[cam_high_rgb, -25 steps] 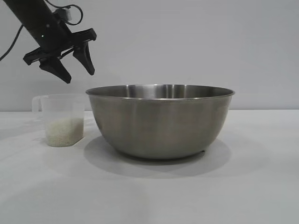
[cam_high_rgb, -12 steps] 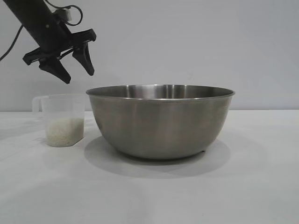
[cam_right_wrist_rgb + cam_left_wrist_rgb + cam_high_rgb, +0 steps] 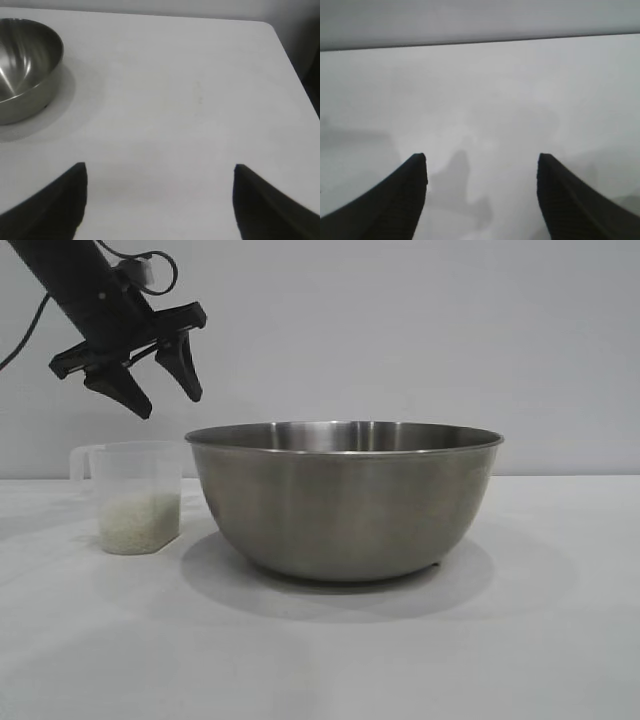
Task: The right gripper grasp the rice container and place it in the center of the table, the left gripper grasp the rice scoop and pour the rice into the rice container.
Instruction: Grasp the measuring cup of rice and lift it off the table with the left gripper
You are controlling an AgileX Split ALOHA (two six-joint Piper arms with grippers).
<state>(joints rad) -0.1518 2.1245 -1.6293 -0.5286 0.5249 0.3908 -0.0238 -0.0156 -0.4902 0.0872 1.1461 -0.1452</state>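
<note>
Left gripper hung open, empty, rice scoop lower down near it (rice container alongside). Best approach: move over scoop first, then drop, clamp scoop's wall squarely w/o tipping.

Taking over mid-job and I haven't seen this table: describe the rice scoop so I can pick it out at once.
Find the big steel rice container mid-table in the exterior view. Just to its left stands the rice scoop, below the open left gripper. It is the only small clear plastic cup, with a loop handle and white rice in its bottom.
</note>
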